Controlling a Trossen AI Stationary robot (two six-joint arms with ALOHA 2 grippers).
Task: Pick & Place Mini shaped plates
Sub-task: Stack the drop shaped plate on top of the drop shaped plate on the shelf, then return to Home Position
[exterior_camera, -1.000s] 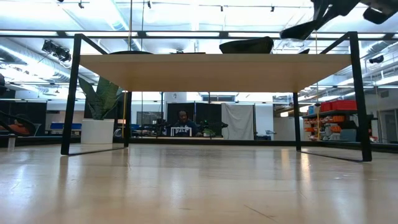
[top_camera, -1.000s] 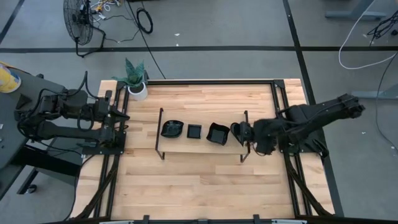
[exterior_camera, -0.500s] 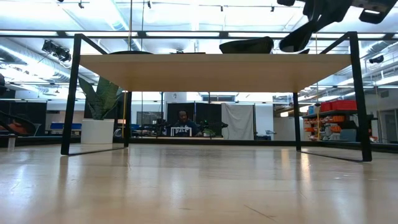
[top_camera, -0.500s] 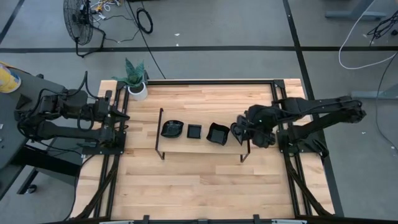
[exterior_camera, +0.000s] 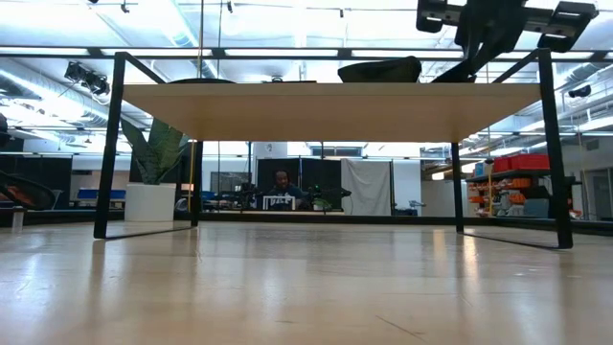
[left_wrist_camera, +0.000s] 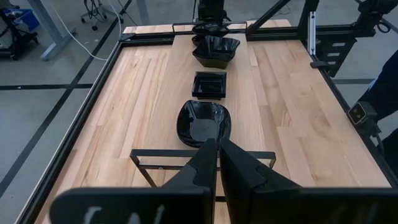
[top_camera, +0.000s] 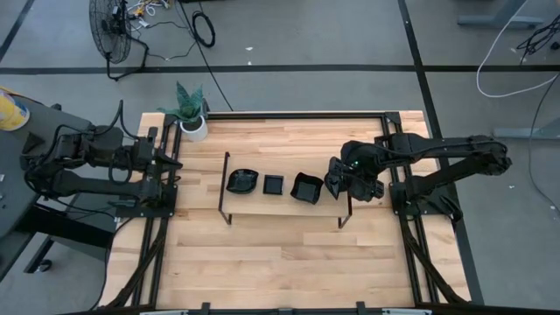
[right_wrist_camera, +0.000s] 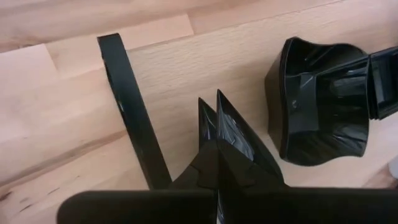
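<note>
Glossy black against pale wood, the mini shaped plates (top_camera: 273,185) sit in a short row at the centre of the high view's frame, on a raised wooden shelf with thin black metal legs (top_camera: 225,188): a wavy one to the left, a small square one in the middle, a deeper one to the right. A further dark plate (top_camera: 333,185) shows just right of them, at the tip of the right gripper (top_camera: 343,183), which appears pinched on its rim; the left gripper (top_camera: 171,166) waits at the table's left edge, near the potted plant (top_camera: 192,109) in the upper left. In the low view the dishes show only as dark shapes on top of the shelf board, with the right arm (exterior_camera: 498,24) at upper right. The left wrist view, looking along the row, shows that arm's own fingers (left_wrist_camera: 239,167) nearly together and holding nothing. In the right wrist view the fingers (right_wrist_camera: 231,134) are pressed together on a thin shiny black edge, with a deep dish (right_wrist_camera: 317,102) lying just beside them at the right. Judging by their sheen and thin walls, these plates are light, rigid and slick, probably hard plastic or glazed ware, so a firm pinch across a raised rim seems the safest hold, since a flat bottom offers no purchase.
</note>
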